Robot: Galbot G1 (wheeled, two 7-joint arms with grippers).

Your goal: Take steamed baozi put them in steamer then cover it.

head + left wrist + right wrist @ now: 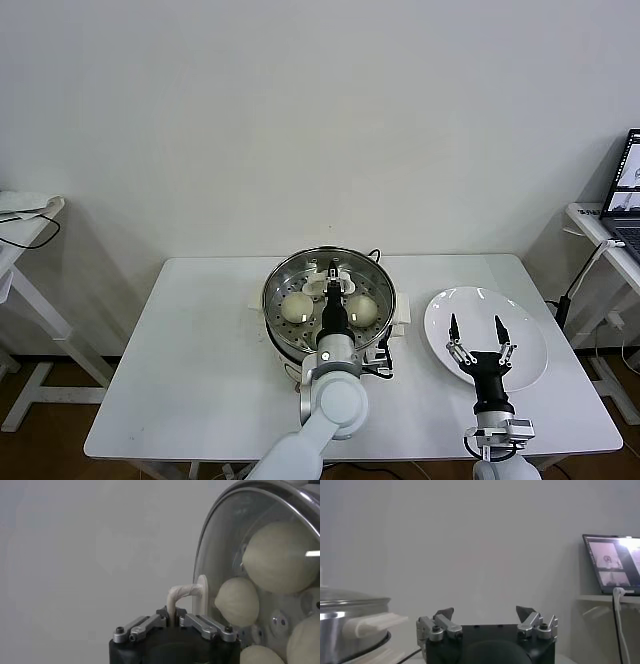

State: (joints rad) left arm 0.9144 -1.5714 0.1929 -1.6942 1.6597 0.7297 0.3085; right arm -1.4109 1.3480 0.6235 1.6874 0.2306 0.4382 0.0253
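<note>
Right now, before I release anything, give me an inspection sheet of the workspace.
Surface: white table, bare on the robot's left.
Job's things: steamer at table centre; baozi inside; glass cover on the pot.
Clutter: empty white plate on the right side.
Grippers: left gripper over the pot's centre, fingers narrowly around the cover's white handle; right gripper open above the plate, holding nothing.
Cables: dark cord by the steamer's base.
Surroundings: laptop on a side table to the right; another side table to the left; plain wall.
</note>
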